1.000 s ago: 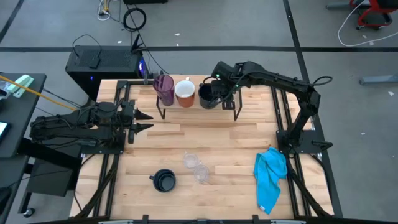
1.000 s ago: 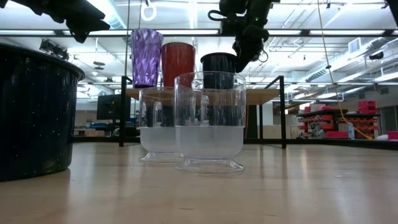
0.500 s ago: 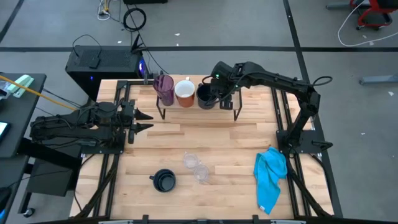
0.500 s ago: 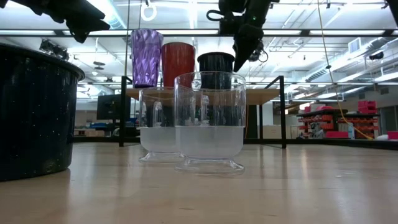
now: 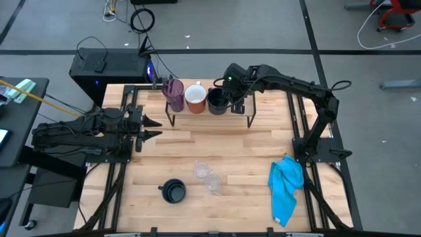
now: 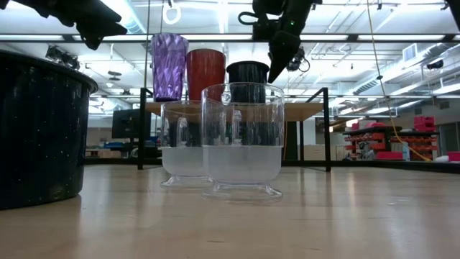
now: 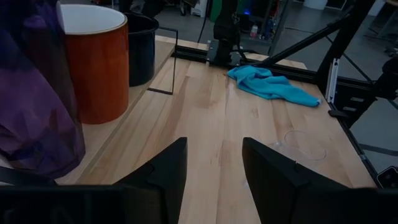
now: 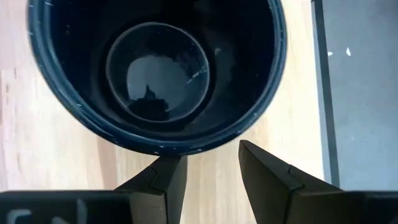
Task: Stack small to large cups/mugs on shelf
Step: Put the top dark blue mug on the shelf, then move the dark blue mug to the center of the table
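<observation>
On the shelf (image 5: 197,112) at the table's far side stand, left to right, a purple tumbler (image 5: 173,94), an orange-brown mug with a white inside (image 5: 195,97) and a black mug (image 5: 216,101), each on its base. My right gripper (image 5: 231,97) hangs open over the black mug's right side, its fingers pointing down past the rim (image 8: 186,148); it also shows in the low view (image 6: 277,65). My left gripper (image 5: 151,128) waits open at the table's left. A second black mug (image 5: 173,191) and two clear cups (image 5: 207,176) stand on the table. My right gripper comes from above at the black mug's right side, its fingers (image 8: 166,177) standing apart just outside the rim. The fingers hide the place where they meet the mug's wall, so I cannot tell whether they touch it. The mug stands upright on the shelf.
A blue cloth (image 5: 287,186) lies at the table's right near side. The shelf's black legs (image 5: 250,118) stand below the right gripper. The clear cups (image 6: 241,140) and the near black mug (image 6: 36,129) fill the front of the low view.
My right gripper has gone a little toward the table's left. The black mug on the shelf has slid the same way, upright, and now stands closer to the orange-brown mug.
</observation>
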Robot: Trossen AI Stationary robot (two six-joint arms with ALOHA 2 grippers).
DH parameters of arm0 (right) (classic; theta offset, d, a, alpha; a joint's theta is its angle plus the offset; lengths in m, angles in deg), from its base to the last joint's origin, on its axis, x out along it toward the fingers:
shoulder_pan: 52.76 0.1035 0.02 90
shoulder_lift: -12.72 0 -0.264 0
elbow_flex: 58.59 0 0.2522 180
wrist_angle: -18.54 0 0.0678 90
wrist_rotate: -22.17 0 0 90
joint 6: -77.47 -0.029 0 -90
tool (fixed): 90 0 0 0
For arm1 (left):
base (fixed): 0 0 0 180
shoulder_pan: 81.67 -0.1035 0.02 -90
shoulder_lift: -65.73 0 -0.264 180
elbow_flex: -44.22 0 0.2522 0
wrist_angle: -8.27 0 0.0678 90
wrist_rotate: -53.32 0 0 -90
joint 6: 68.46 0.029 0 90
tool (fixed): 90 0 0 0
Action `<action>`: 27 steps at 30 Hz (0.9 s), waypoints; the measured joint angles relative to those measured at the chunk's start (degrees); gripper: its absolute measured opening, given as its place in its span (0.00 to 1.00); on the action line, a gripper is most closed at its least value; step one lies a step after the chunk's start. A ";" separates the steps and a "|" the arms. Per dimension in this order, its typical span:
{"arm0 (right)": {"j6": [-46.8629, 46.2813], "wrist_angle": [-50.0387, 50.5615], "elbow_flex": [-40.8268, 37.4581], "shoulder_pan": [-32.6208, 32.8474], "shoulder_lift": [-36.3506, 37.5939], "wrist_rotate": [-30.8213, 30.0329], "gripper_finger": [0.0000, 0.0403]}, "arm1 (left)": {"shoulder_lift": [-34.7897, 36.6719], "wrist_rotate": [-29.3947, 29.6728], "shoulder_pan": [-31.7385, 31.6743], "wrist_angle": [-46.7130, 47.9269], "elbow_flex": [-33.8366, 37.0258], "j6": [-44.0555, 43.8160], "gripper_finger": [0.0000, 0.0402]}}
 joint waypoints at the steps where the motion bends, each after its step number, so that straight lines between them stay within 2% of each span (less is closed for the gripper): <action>1: 0.19 -0.15 0.00 -0.17 0.00 -0.05 0.37 | 0.00 0.00 0.00 -0.01 0.00 0.00 0.40; 9: 0.59 -1.75 0.00 -0.24 0.00 -0.38 0.37 | 0.01 0.00 0.00 -0.01 0.00 0.00 0.40; 16: 0.61 0.75 0.15 -0.50 1.11 -3.95 0.37 | 0.01 0.00 0.00 0.11 -0.01 0.22 0.40; 19: 0.49 1.94 0.17 -0.51 2.03 -4.00 0.37 | 0.17 -0.28 0.00 4.26 -0.56 -0.30 0.40; 23: -0.74 4.33 0.17 0.15 3.49 -2.43 0.37 | 0.47 -6.34 0.00 7.67 -0.96 -1.53 0.40; 27: -5.86 5.05 0.17 1.62 4.40 2.90 0.37 | -0.87 -11.31 0.85 7.45 -1.01 -2.83 0.40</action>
